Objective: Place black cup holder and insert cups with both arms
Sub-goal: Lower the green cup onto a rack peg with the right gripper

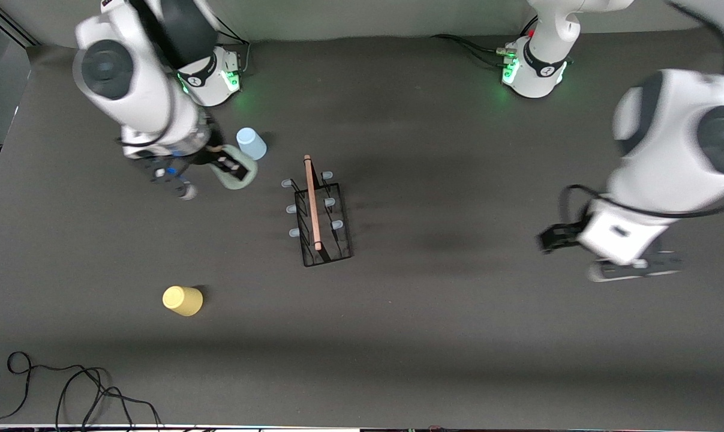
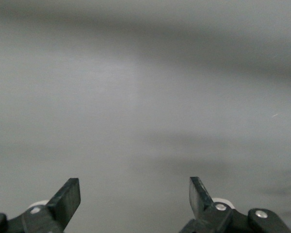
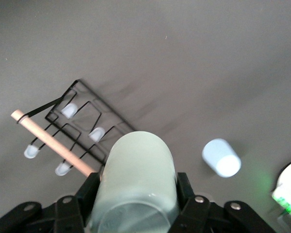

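Yellow cup (image 1: pixel 182 300) near the table's front edge; right gripper (image 3: pixel 136 194) clamps the green cup (image 3: pixel 138 184); left gripper (image 2: pixel 135 199) gapes wide

Robot lab: fixed arm bases (image 1: pixel 535 66), loose cables (image 1: pixel 80 390).

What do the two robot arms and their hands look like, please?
Both arms are bulky, glossy white shells with round dark grey joint caps, and their bases glow green. Black cables run from the bases. Each hand, like the left hand, has two black fingers fastened by silver screws.
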Action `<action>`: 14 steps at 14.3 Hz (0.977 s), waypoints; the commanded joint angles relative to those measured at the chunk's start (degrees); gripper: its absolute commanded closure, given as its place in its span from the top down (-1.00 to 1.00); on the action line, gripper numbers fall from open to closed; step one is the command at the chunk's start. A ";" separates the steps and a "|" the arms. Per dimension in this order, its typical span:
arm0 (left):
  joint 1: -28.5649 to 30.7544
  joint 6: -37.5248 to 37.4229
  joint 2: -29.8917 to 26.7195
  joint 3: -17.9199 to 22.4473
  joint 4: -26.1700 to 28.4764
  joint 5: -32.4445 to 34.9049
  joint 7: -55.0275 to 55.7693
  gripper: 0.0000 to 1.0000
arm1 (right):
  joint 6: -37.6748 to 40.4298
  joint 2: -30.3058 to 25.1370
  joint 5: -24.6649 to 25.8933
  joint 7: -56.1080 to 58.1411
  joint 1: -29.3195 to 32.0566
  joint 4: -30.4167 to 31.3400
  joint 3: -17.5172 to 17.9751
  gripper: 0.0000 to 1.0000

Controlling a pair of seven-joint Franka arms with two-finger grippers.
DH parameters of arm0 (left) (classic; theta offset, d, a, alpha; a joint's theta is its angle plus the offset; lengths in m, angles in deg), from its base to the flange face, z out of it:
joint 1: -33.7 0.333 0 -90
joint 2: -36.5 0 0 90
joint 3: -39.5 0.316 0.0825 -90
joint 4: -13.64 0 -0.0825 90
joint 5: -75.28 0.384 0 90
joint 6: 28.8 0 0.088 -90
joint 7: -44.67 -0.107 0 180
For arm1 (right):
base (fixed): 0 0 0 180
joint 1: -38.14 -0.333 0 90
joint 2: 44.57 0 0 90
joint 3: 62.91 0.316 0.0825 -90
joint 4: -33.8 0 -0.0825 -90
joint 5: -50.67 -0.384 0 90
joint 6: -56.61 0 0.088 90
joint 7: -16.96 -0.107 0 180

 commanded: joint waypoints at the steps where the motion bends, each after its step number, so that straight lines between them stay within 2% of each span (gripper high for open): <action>1: 4.89 -3.60 -3.67 -0.54 2.61 -1.42 -9.73 1.00 | -5.22 -0.30 -0.83 -8.07 -4.56 3.76 -0.83 -0.66; 3: 6.40 -4.93 -5.51 -0.54 3.91 -1.43 -11.07 1.00 | -9.35 -0.83 -0.83 -8.97 -6.07 7.90 -0.92 -0.66; 5: 6.49 -3.62 -8.59 -0.36 7.60 -1.34 -11.08 1.00 | -13.48 -1.01 -0.39 -8.97 -6.16 11.68 -0.92 -0.66; 7: 8.49 -3.96 -9.30 -0.45 7.62 -1.43 -11.95 1.00 | -17.35 -0.66 -0.13 -8.97 -6.07 14.32 -0.92 -0.66; 9: 10.69 -4.75 -11.48 -0.36 8.92 -1.51 -18.42 1.00 | -22.01 0.31 -0.13 -8.88 -6.16 17.13 -0.92 -0.66; 11: 12.20 -3.18 -15.44 -0.45 14.18 -1.51 -19.78 1.00 | -26.23 1.88 -0.13 -8.79 -6.16 19.77 -0.83 -0.66; 13: 12.11 -3.00 -16.16 -0.19 14.83 -1.77 -19.69 1.00 | -29.23 3.99 -0.13 -8.79 -7.12 21.10 -0.83 -0.66; 14: 11.24 -3.00 -16.16 1.38 14.82 -2.47 -19.69 1.00 | -29.50 5.13 -0.13 -8.88 -7.38 21.01 -0.83 -0.61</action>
